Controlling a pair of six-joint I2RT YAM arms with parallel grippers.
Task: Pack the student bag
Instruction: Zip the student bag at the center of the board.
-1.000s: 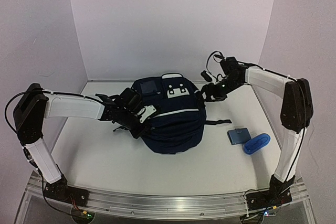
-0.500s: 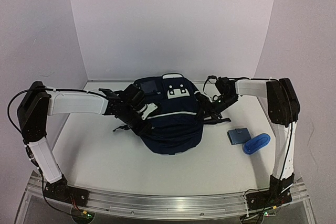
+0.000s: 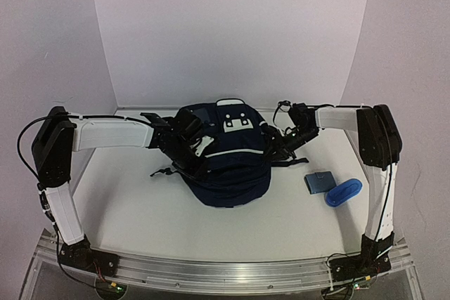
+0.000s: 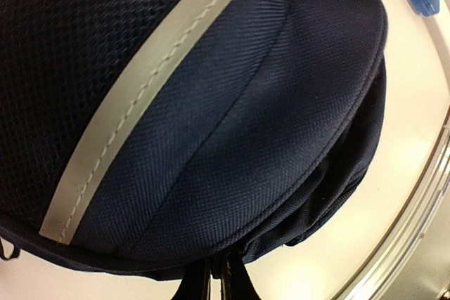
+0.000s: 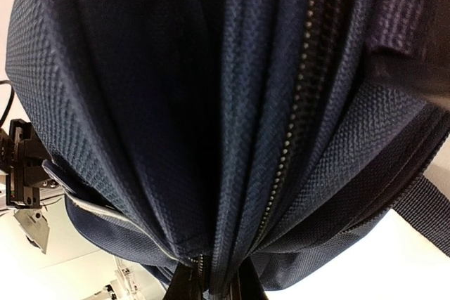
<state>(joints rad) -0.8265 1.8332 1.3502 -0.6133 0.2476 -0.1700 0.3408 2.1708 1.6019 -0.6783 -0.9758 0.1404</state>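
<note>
Top external, student bag (image 3: 232,166), pinched both sides

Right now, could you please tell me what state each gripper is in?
Left gripper: closed, pinching an edge of the student bag.
Right gripper: closed on the student bag beside its zipper.

I can read no text, label, brand or number anywhere. The white patch (image 3: 238,124) on the student bag (image 3: 228,166), mid-frame in the top view, is too small to show lettering, and both my wrist views show only unmarked navy fabric.
</note>
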